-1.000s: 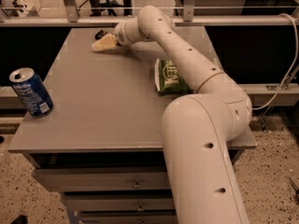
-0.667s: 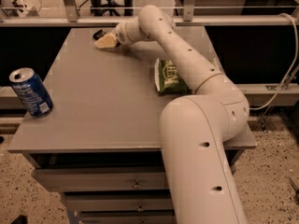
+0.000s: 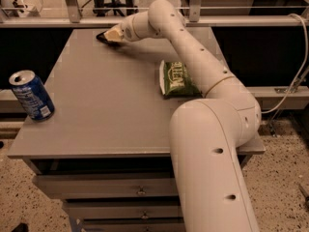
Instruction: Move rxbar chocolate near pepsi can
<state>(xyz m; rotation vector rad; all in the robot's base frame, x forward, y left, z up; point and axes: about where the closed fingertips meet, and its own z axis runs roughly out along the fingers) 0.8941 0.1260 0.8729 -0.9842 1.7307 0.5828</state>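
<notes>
The rxbar chocolate [image 3: 102,36] shows as a small black shape at the table's far edge, left of centre, mostly hidden under the gripper's tip. My gripper [image 3: 112,34] is down at the table right over it, the arm reaching from the lower right across the table. The pepsi can [image 3: 31,94], blue with a silver top, stands upright near the table's left edge, far from the bar and the gripper.
A green snack bag [image 3: 177,79] lies flat right of the table's middle, beside the arm. The grey table [image 3: 96,110] has drawers below its front. A railing and chair legs stand behind the far edge.
The gripper has moved up a little and nearly closed, just over the black bar. The can and the green bag have not moved.
</notes>
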